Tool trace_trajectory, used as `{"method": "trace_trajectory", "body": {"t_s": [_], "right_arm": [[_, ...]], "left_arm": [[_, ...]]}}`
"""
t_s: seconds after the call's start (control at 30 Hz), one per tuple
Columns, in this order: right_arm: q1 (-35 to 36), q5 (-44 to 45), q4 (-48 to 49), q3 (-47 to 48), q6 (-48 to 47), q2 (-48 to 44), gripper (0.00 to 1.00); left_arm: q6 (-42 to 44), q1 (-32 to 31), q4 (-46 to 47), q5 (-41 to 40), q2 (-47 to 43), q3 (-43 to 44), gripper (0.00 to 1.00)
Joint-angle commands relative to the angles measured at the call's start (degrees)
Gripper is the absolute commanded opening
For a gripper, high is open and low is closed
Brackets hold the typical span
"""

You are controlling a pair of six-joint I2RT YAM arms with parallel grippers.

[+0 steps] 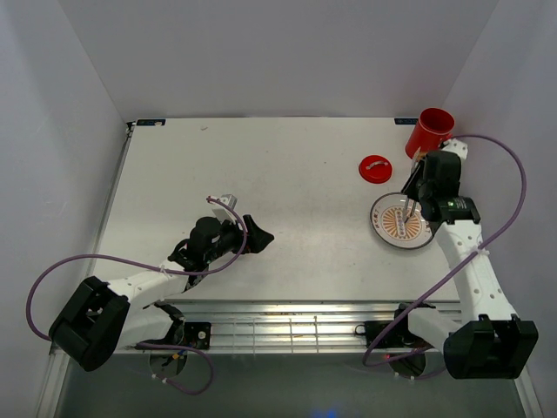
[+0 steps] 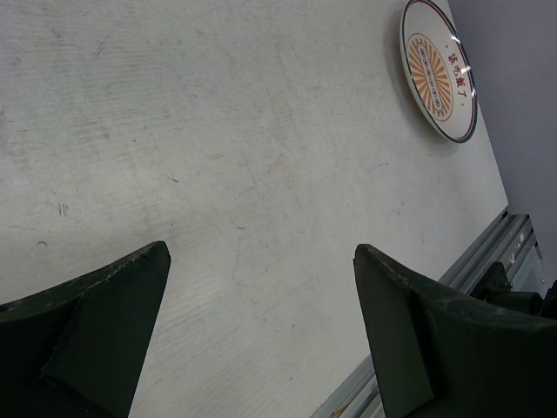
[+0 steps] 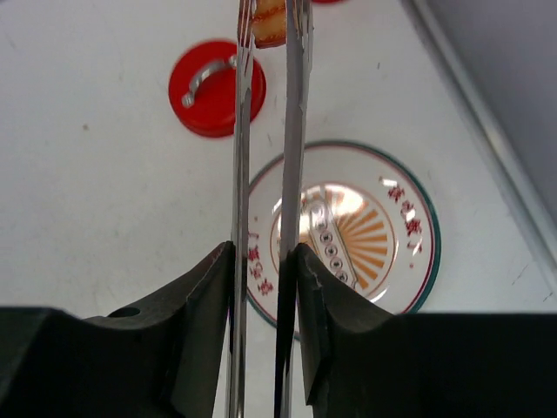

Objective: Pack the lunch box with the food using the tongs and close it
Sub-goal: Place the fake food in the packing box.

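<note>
My right gripper [image 3: 264, 250] is shut on the silver tongs [image 3: 292, 131], whose two slim arms run upward between its fingers [image 3: 209, 287]. The tong tips pinch a small brown piece of food [image 3: 271, 23] above the table. Below the tongs lies the orange-patterned plate [image 3: 396, 218], with no food showing on it. The flat red lid [image 3: 216, 87] with a silver handle rests on the table beyond the plate. From the top view the red lunch box [image 1: 431, 131] stands upright at the far right, behind the lid [image 1: 376, 168], with my right gripper [image 1: 420, 190] over the plate [image 1: 387, 233]. My left gripper [image 2: 261, 252] is open and holds nothing.
The left arm [image 1: 209, 244] rests low on the table's left-centre, far from the plate [image 2: 439, 70]. A metal rail [image 1: 287, 322] runs along the near edge. White walls enclose the table on three sides, with the right wall close to the lunch box.
</note>
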Motion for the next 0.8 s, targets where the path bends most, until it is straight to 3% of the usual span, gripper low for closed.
{"method": "trace_trajectory", "body": {"t_s": [0.0,0.07,0.33,0.53,0.77], "right_arm": [[-1.5,5.1,3.6,11.0,-3.9,6.0,0.38],[-4.0,5.2,3.9,17.0,-4.7,9.2,0.38],[-10.6,-0.3,15.5,25.2,-3.9,24.3,0.38],[-14.3,-7.1,15.4,35.0,-2.4,36.8,0.37],[-14.6,-8.8,18.1,38.7,-3.6,41.5,0.37]], "left_arm": [[0.2,-0.2,-0.2,0.3,0.4,1.5,0.97],[-0.1,-0.2,-0.2,0.9,0.8,1.5,0.97],[-0.7,-0.2,-0.2,2.5,-0.5,1.4,0.97],[-0.8,-0.2,-0.2,2.5,0.1,1.6,0.97],[-0.6,-0.2,-0.2,2.9,1.1,2.1,0.97]]}}
